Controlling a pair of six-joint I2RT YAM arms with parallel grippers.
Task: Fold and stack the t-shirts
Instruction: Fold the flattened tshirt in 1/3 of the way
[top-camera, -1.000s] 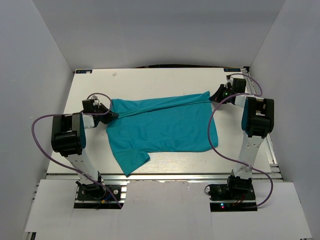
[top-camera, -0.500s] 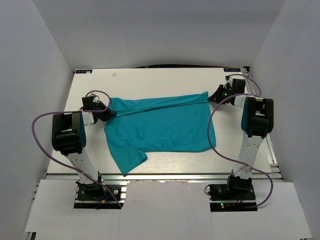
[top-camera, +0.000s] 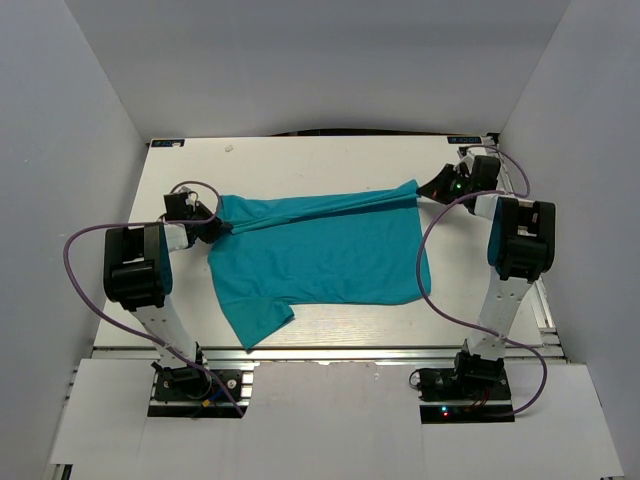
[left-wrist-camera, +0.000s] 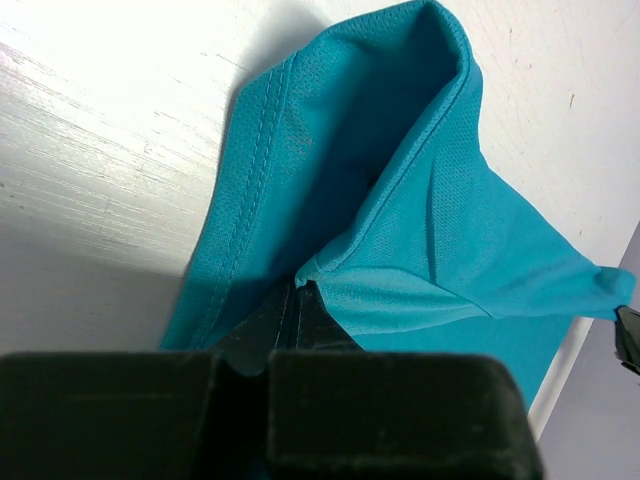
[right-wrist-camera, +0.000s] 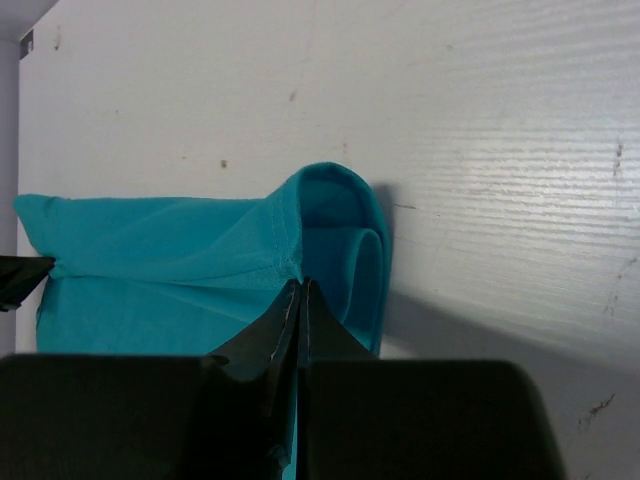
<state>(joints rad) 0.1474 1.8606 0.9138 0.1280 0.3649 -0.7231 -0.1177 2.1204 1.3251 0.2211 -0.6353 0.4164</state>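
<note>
A teal t-shirt (top-camera: 320, 255) lies spread out in the middle of the white bench (top-camera: 300, 165). Its far edge is pulled into a tight line between the two claws. The left claw (top-camera: 222, 228) is closed tight on the far left corner, with a fold of cloth pinched between its black tips. The right claw (top-camera: 425, 192) is closed tight on the far right corner in the same way. A flap of the shirt sticks out flat toward the near left side.

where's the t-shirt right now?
Top view: the t-shirt lies centred on the table, its far edge stretched between the left gripper and the right gripper, both shut on it.
</note>
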